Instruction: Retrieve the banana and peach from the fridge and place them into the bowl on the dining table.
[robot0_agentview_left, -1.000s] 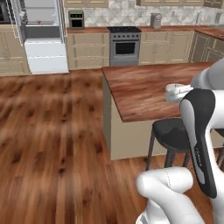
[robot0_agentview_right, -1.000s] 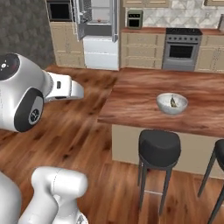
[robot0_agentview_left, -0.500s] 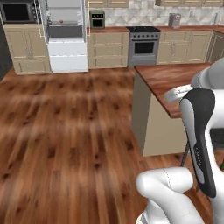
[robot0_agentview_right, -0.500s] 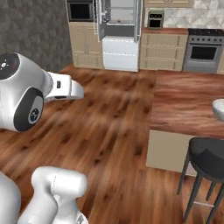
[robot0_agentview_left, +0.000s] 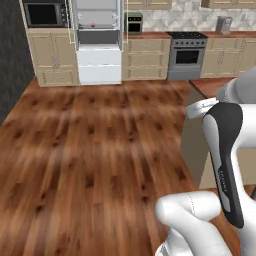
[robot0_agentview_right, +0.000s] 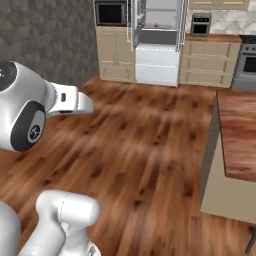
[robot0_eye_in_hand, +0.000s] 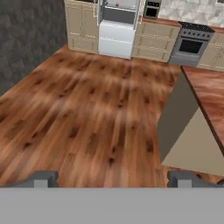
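Fridge (robot0_agentview_left: 98, 42) far off, doors open; wide floor (robot0_agentview_left: 90, 145) betw. it & dining table (robot0_agentview_right: 240, 130) edge.

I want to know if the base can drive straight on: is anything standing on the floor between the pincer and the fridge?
Nothing visible does. Bare wood floor runs from the open pincer to the fridge, whose doors stand open. The dining table stands off to one side of that path.
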